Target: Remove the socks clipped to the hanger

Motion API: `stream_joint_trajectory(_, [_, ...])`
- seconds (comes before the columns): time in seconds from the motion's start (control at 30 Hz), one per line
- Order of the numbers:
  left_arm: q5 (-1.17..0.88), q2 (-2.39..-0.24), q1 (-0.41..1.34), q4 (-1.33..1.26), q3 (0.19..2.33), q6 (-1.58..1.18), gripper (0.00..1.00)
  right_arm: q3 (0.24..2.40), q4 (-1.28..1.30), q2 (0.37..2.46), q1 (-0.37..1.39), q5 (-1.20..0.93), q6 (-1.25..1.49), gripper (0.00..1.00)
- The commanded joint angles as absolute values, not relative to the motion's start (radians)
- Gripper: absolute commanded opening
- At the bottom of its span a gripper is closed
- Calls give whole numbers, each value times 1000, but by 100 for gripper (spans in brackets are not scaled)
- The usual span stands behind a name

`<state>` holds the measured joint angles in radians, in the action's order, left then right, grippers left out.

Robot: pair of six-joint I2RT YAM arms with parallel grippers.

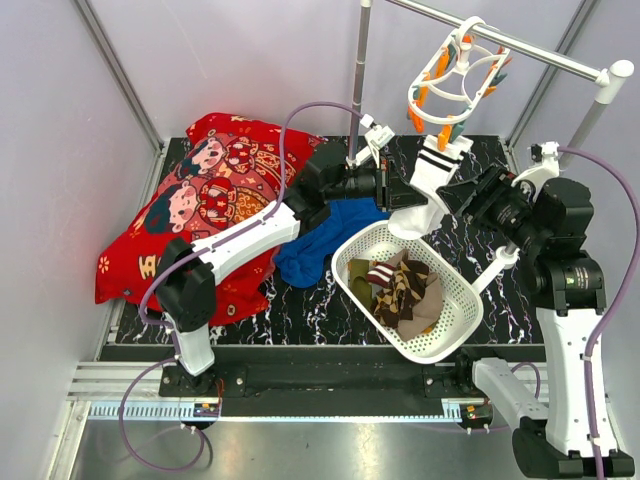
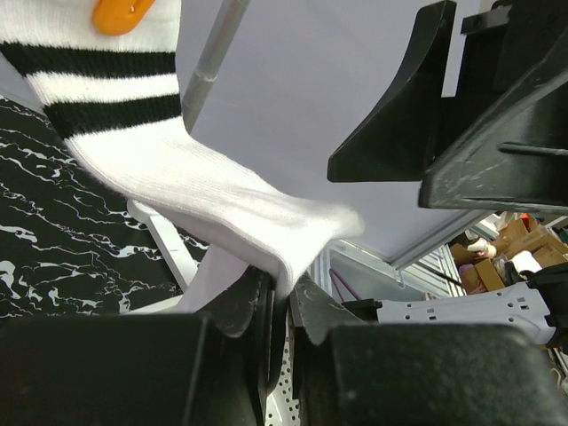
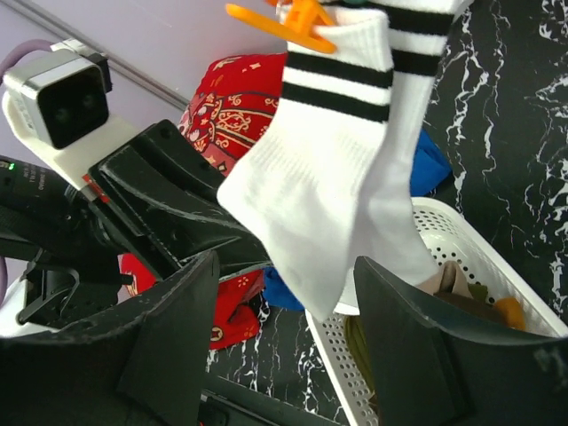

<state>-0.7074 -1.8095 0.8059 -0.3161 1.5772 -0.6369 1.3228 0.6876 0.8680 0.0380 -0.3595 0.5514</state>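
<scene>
The left gripper (image 2: 282, 300) was clenched on the toe end of the white ribbed sock with black bands (image 2: 204, 191). From that grip, the sock's long axis rose up and away to the cuff. The cuff was held by an orange plastic peg (image 2: 120, 13) of the white round plastic clip hanger (image 1: 455, 75) on the rail. The right gripper (image 3: 286, 266) was released, jaws spread, with the sock hanging before it and the peg above. The coming move probably called for a pull along that axis, away from the peg. The white perforated plastic basket (image 1: 455, 325) lay below.
</scene>
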Motion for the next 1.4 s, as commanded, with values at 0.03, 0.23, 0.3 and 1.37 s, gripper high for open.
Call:
stream_joint_trajectory(0.03, [-732, -1809, 802, -377, 1618, -647, 13, 1312, 660, 884, 37, -357, 620, 67])
stream_joint_trajectory(0.23, [-724, -1813, 802, -414, 1603, -664, 16, 1253, 609, 862, 35, -360, 709, 56])
stream_joint_trajectory(0.3, [-721, -1812, 802, -422, 1595, -667, 16, 1244, 607, 857, 35, -360, 722, 55])
stream_joint_trajectory(1.37, [-801, -1764, 805, -577, 1494, -692, 38, 1167, 387, 772, 35, -462, 885, 0])
